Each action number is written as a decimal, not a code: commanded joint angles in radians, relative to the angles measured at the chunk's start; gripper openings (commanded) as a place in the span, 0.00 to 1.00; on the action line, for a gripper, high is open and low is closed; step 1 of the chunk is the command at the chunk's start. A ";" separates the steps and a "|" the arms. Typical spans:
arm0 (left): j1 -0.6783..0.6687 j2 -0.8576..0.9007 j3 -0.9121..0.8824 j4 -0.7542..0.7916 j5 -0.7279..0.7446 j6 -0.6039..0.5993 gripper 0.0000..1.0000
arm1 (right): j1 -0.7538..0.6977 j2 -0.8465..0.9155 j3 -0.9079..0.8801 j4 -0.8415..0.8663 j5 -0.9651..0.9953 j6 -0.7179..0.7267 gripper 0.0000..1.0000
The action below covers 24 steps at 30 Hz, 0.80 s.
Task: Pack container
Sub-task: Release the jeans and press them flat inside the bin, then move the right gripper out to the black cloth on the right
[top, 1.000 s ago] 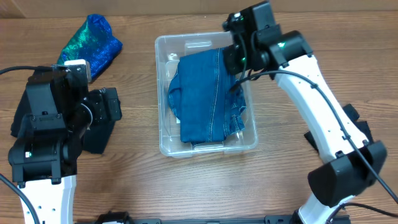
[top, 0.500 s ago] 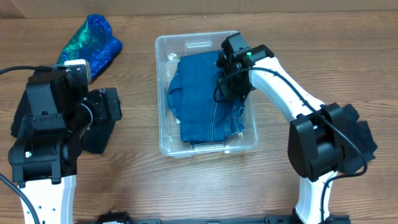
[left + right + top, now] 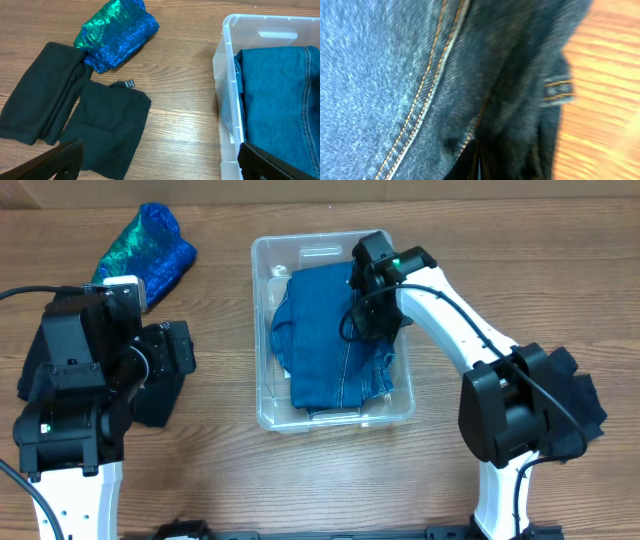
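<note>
The clear plastic container [image 3: 262, 330] stands mid-table with folded blue jeans [image 3: 320, 330] inside. It also shows at the right of the left wrist view [image 3: 225, 30], with the jeans [image 3: 280, 100] in it. My right gripper [image 3: 370, 315] is down inside the container at the jeans' right edge. In the right wrist view its fingers [image 3: 477, 165] are closed together against the denim [image 3: 380, 75]. My left gripper [image 3: 170, 355] is open and empty, left of the container, with its fingers [image 3: 160, 160] spread over a black garment [image 3: 112, 125].
A blue-green sequined cloth [image 3: 150, 245] lies at the back left. A second black garment [image 3: 45, 100] lies beside the first one. Another dark cloth [image 3: 585, 405] lies at the right, behind the right arm's base.
My right arm has swung in and lowered its gripper from above the container's back right corner onto the jeans' right edge. The left arm has not moved.
</note>
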 commanded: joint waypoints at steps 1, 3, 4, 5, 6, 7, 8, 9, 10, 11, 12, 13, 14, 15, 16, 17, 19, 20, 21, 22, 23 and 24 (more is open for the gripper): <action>-0.001 0.003 0.026 0.004 -0.014 0.023 1.00 | 0.008 -0.065 0.085 0.001 0.028 0.002 0.06; -0.001 0.003 0.026 0.005 -0.014 0.023 1.00 | 0.030 -0.069 0.085 -0.005 0.028 -0.014 0.06; -0.001 0.003 0.026 0.005 -0.014 0.023 1.00 | 0.039 -0.066 0.084 -0.007 0.031 -0.017 0.06; -0.001 0.003 0.026 0.005 -0.014 0.023 1.00 | 0.059 -0.056 0.079 -0.008 0.040 -0.016 0.06; -0.001 0.003 0.026 0.005 -0.014 0.023 1.00 | 0.073 -0.047 0.075 -0.003 0.045 -0.016 0.06; -0.001 0.003 0.026 0.005 -0.014 0.023 1.00 | 0.086 -0.039 0.070 -0.001 0.050 -0.016 0.06; -0.001 0.003 0.026 0.004 -0.013 0.023 1.00 | 0.097 -0.026 0.064 0.005 0.050 -0.016 0.06; -0.001 0.003 0.026 0.004 -0.013 0.023 1.00 | 0.106 -0.016 0.055 0.013 0.050 -0.011 0.06; -0.001 0.003 0.026 0.004 -0.013 0.023 1.00 | 0.114 -0.005 0.042 0.022 0.049 -0.008 0.06; -0.001 0.003 0.026 0.005 -0.013 0.023 1.00 | 0.120 0.007 0.027 0.033 0.050 -0.004 0.06; -0.001 0.003 0.026 0.005 -0.013 0.023 1.00 | 0.124 0.019 0.011 0.043 0.050 0.003 0.06; -0.001 0.003 0.026 0.004 -0.014 0.023 1.00 | 0.126 0.031 -0.003 0.051 0.050 0.011 0.06; -0.001 0.003 0.026 0.004 -0.014 0.024 1.00 | 0.126 0.046 -0.017 0.060 0.050 0.019 0.06; -0.001 0.003 0.026 0.004 -0.014 0.024 1.00 | 0.125 0.067 -0.041 0.079 0.050 0.022 0.06; -0.001 0.003 0.026 0.004 -0.014 0.024 1.00 | 0.118 0.086 -0.061 0.095 0.050 0.023 0.06; -0.001 0.003 0.026 0.004 -0.014 0.024 1.00 | 0.111 0.104 -0.072 0.100 0.050 0.023 0.06; -0.001 0.003 0.026 0.004 -0.013 0.023 1.00 | 0.096 0.139 -0.084 0.099 0.050 0.033 0.06; -0.001 0.003 0.026 0.005 -0.013 0.023 1.00 | 0.087 0.160 -0.090 0.096 0.048 0.038 0.06; -0.001 0.003 0.026 0.004 -0.013 0.023 1.00 | 0.079 0.180 -0.091 0.087 0.046 0.037 0.05; -0.001 0.003 0.026 0.004 -0.014 0.023 1.00 | 0.072 0.195 -0.091 0.074 0.046 0.037 0.05; -0.001 0.003 0.026 0.005 -0.014 0.024 1.00 | 0.066 0.204 -0.091 0.060 0.046 0.037 0.05; -0.001 0.003 0.026 0.005 -0.014 0.024 1.00 | 0.064 0.204 -0.091 0.055 0.048 0.037 0.05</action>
